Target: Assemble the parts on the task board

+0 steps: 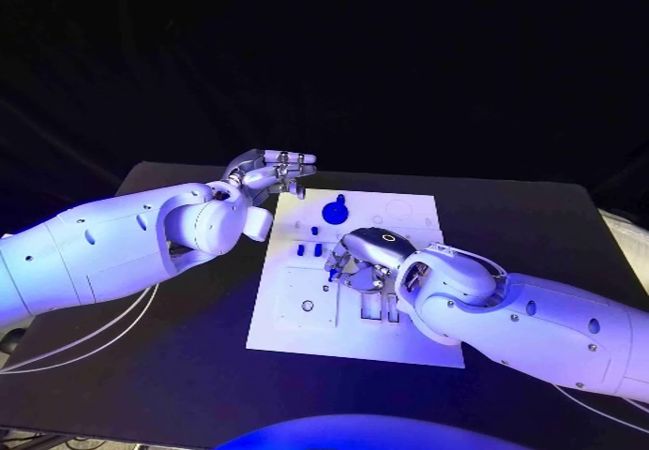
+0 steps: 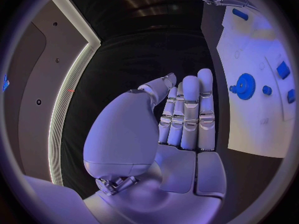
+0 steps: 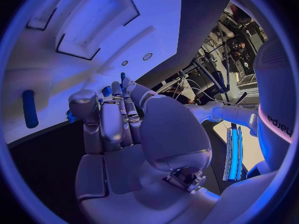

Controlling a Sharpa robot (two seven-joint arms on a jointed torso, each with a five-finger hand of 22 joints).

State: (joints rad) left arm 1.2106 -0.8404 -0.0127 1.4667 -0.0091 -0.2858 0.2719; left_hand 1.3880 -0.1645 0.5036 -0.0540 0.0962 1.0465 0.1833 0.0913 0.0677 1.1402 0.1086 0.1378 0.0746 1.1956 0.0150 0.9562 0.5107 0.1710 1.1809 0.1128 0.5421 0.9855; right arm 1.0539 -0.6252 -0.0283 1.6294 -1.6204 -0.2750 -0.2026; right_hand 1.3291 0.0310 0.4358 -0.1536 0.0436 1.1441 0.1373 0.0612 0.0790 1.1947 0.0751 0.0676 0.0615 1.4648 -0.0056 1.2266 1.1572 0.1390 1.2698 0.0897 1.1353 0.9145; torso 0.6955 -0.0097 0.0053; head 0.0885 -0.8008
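Observation:
The white task board point(image 1: 354, 314) lies in the middle of the black table. A blue gear point(image 1: 336, 210) sits near its far edge, with small blue parts point(image 1: 307, 249) just in front of it. My left hand point(image 1: 273, 172) hovers off the board's far left corner, fingers straight and together, holding nothing. The left wrist view shows the hand point(image 2: 181, 119) beside the board point(image 2: 255, 124), the gear point(image 2: 244, 86) and a blue block point(image 2: 283, 69). My right hand point(image 1: 365, 255) is curled down on the board's middle. Its fingertips point(image 3: 102, 117) meet small blue parts point(image 3: 106, 91); I cannot see whether it grips one. A blue peg point(image 3: 29, 108) lies nearby.
The board has rectangular recesses point(image 3: 93, 25) and small round holes point(image 1: 307, 305). White cables point(image 1: 82, 342) hang off the table's left side. Bare black table point(image 1: 162, 356) surrounds the board, with its edges near both arms.

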